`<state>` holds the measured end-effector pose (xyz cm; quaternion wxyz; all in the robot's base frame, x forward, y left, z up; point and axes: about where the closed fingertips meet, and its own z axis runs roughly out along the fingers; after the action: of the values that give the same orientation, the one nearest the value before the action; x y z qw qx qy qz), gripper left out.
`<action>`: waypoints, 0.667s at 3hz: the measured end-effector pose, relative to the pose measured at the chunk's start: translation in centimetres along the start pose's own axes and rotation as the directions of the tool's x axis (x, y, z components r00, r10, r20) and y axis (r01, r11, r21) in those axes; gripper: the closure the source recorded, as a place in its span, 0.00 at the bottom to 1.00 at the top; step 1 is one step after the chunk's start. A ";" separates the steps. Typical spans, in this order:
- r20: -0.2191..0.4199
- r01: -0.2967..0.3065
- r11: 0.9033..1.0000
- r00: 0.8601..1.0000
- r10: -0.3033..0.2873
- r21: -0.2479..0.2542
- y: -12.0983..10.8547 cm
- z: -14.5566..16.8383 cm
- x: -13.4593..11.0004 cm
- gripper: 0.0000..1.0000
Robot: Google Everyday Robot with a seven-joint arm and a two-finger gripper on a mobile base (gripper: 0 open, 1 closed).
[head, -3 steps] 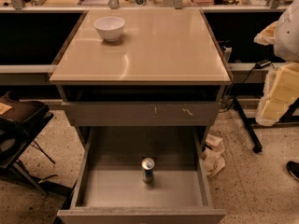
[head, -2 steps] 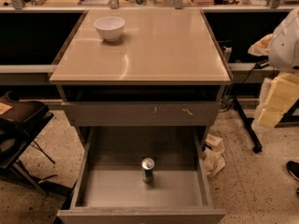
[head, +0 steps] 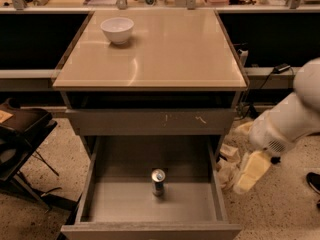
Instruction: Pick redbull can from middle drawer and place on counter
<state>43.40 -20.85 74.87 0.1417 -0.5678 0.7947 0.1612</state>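
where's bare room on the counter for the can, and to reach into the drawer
The glossy beige counter is bare everywhere except its back-left corner, where the white bowl sits. In the grey metal middle drawer, the slim blue-and-silver redbull can stands alone, bare floor on both sides. The gripper hangs right of the drawer.

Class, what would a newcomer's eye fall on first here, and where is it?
The open drawer at the bottom, with a lone can upright on its floor. Next, the white bowl on the counter, far left corner, and the gripper hanging right of the drawer.
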 end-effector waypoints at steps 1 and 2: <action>0.021 -0.123 0.989 0.992 0.125 -0.079 -1.2 11.1 3.5 0.00; 0.057 -0.146 0.988 0.987 0.148 -0.049 -2.9 13.4 3.7 0.00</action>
<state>45.55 -19.35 60.90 0.1405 -0.5056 0.8260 0.2059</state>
